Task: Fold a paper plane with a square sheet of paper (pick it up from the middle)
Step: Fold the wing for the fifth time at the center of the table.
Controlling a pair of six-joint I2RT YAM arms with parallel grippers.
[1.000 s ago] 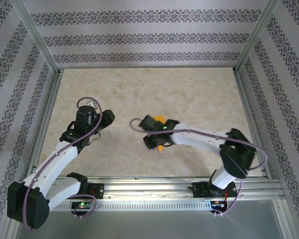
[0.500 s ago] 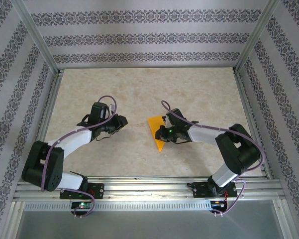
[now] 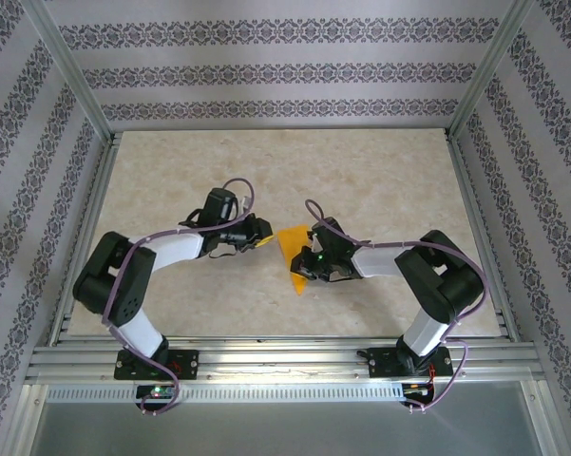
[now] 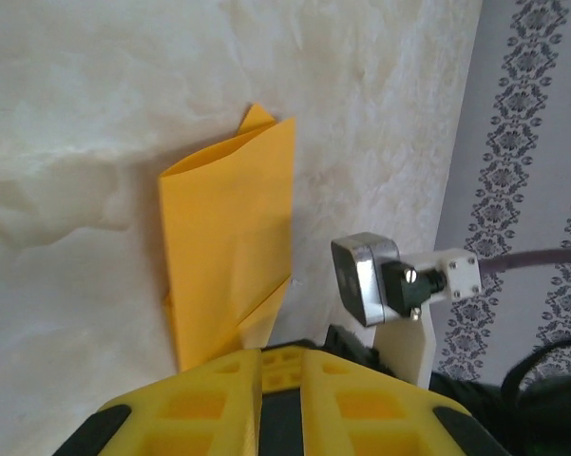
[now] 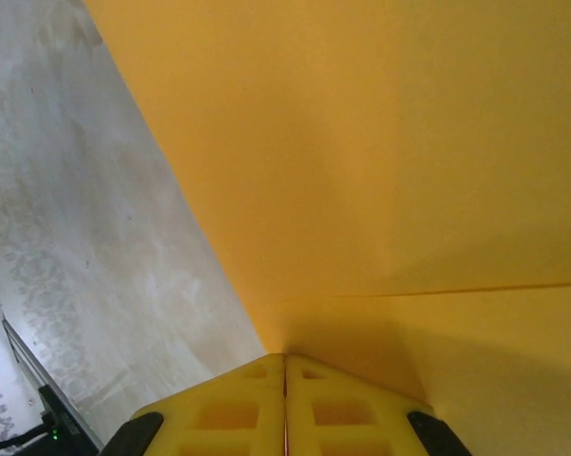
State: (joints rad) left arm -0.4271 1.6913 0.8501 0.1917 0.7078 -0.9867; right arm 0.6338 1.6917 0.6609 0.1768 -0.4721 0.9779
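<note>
The square sheet of paper (image 3: 292,255) is seen in the top view as a folded orange wedge lying on the pale marbled table (image 3: 380,180), slightly below the middle of the frame. Its broad end is turned toward the upper left and its point toward the bottom.

In the left wrist view the paper (image 4: 228,237) stands in the centre as a tall folded shape. A small flap peeks out at its top, and layered edges are visible near its lower end. In the right wrist view most of the frame is covered by the orange surface (image 5: 361,142), and a crease runs across it to the right edge.

The right gripper (image 3: 307,260) is set against the right edge of the wedge. Its yellow fingers (image 5: 218,418) are pressed together along a thin seam, and the paper runs straight down into that seam, so the sheet appears to be pinched there.

The left gripper (image 3: 262,239) is placed just beside the wedge's upper left corner. Its fingers (image 4: 190,408) are seen close together with a narrow dark slot between them, and the paper's lower end lies beyond their tips. They are not clamped on the sheet.

A metal-faced block (image 4: 366,280) on a white bracket is seen to the right of the paper in the left wrist view. The table is enclosed by a patterned wall (image 3: 266,71).
</note>
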